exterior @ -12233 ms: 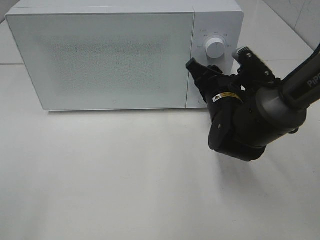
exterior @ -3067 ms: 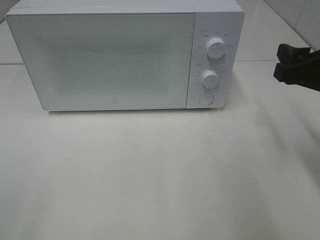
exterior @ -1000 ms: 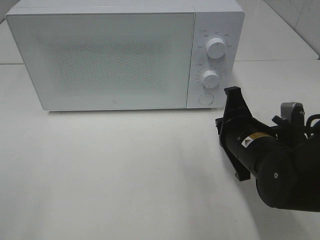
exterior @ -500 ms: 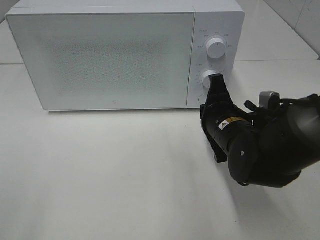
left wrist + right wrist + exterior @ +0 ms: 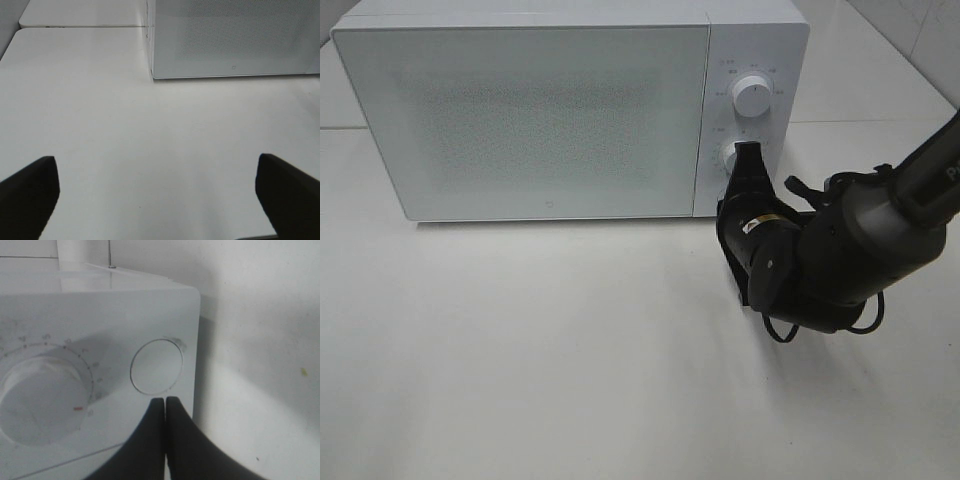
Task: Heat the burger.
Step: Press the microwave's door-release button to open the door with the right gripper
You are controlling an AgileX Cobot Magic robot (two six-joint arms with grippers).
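left fingers: spread wide | right fingers: pressed together | right arm: extended forward

Microwave: white plastic shell, smooth, semi-gloss. Door: fine speckled finish. Knob: white plastic, smooth. Table: white, smooth, matt. Right gripper: black, matt.

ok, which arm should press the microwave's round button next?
Right. The right gripper, shut, points at the round button, tips just beside it. The left gripper hangs open over the table, well away from the control panel.
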